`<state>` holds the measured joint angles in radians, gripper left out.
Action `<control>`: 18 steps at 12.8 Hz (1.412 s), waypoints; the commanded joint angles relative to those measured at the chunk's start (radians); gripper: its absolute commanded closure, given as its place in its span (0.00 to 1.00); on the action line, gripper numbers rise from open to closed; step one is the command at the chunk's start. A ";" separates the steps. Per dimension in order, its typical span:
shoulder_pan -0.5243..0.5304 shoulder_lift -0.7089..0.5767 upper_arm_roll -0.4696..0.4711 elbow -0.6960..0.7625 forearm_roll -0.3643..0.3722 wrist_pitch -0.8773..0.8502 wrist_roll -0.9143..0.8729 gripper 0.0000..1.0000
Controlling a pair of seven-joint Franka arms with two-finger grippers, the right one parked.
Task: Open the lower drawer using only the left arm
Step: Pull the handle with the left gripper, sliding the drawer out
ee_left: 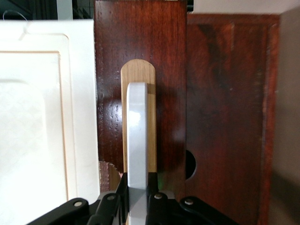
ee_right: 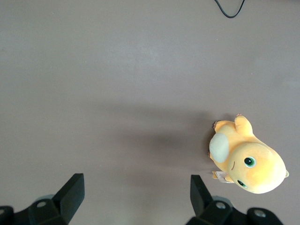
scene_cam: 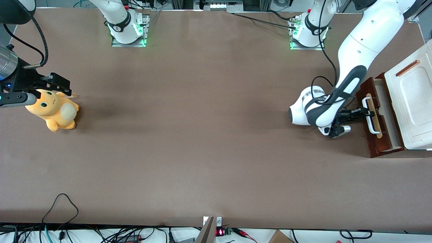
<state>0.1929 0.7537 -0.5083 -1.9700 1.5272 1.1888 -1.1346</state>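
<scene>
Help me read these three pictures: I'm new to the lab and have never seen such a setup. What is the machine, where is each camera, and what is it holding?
These are white jointed robot arms on a brown table. The wide picture looks at the whole table from the front. The other two come from cameras on the arms' wrists.

The left arm does the work. Its tool, a small black two-finger clamp, sits at the white handle of the lower drawer, fingers closed around the bar. Its wrist camera shows the handle up close, on a pale wood strip against the dark reddish-brown drawer front.

The drawer is already pulled partly out of the white cabinet, showing its pale wood inside.

Toward the parked arm's end lies an orange plush toy, also seen by the other wrist camera.
</scene>
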 commanded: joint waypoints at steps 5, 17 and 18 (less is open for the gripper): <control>-0.058 0.004 -0.067 0.026 0.037 -0.003 0.004 0.98; -0.064 0.004 -0.088 0.030 0.034 -0.006 0.003 0.94; -0.064 0.006 -0.087 0.028 0.034 -0.006 0.002 0.86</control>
<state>0.1746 0.7552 -0.5638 -1.9772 1.5270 1.1778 -1.1365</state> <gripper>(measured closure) 0.819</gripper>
